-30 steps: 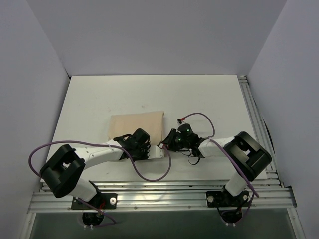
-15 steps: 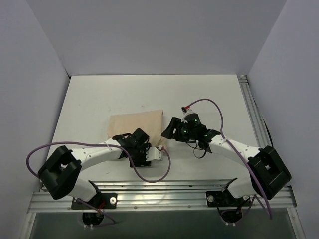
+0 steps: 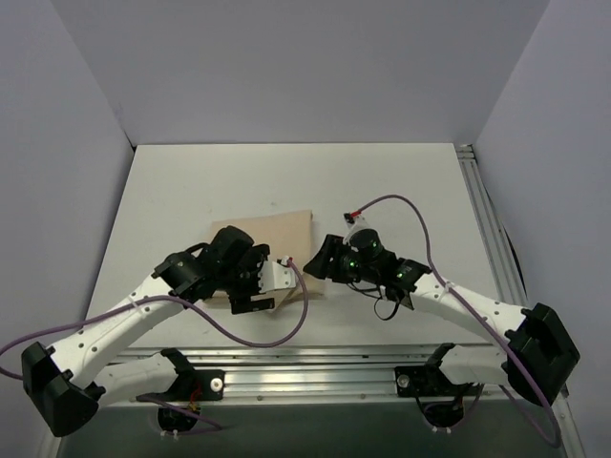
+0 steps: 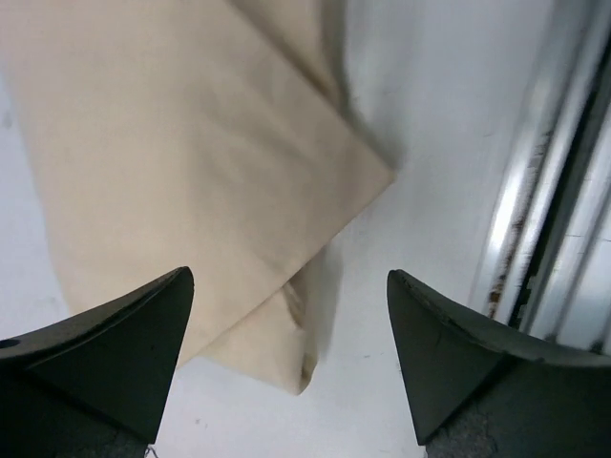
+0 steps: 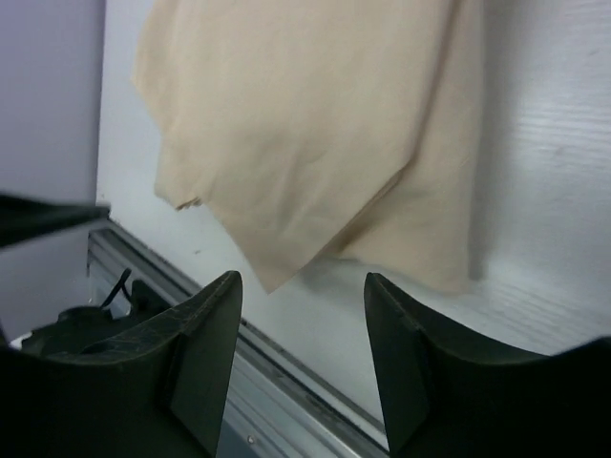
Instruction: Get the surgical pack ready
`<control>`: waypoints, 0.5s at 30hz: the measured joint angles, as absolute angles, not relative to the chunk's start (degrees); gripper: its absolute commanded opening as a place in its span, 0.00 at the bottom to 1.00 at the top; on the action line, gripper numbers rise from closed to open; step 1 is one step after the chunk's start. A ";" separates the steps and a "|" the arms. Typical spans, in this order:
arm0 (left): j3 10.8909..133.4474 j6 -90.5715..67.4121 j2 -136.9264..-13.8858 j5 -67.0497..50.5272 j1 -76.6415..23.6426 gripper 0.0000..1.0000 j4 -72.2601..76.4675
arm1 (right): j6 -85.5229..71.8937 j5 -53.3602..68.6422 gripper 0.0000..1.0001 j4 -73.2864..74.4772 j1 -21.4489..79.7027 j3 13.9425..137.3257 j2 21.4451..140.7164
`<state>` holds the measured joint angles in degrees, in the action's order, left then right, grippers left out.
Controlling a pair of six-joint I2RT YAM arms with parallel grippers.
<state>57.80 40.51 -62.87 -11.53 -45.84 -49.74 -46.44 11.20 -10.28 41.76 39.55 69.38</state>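
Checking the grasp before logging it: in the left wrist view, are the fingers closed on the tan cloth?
No, the left fingers stand wide apart, and the tan cloth lies on the table, not pinched.

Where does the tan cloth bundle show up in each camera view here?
Top external: tan cloth bundle on the table, slightly left of centre.
Left wrist: bundle fills the upper left, corner pointing right.
Right wrist: bundle across the top.
Shared landmark: the metal rail along the near edge, in all three.

Folded tan cloth (image 4: 191, 162) (fingers (image 4: 105, 334) apart)
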 measured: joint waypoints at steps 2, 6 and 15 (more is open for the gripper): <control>55.57 40.71 -61.82 -6.48 -44.21 0.91 -47.94 | -49.04 10.50 0.28 -12.51 46.44 39.53 70.00; 50.30 42.46 -63.64 -1.45 -40.10 0.91 -46.15 | -53.76 10.96 0.05 -20.69 51.59 39.55 75.16; 51.66 50.59 -66.94 -7.38 -28.91 0.94 -51.86 | -60.75 13.45 0.00 -33.50 53.71 42.61 92.77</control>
<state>51.66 50.59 -66.94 -7.38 -28.91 -51.86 -60.75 13.45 -33.50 53.71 42.61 92.77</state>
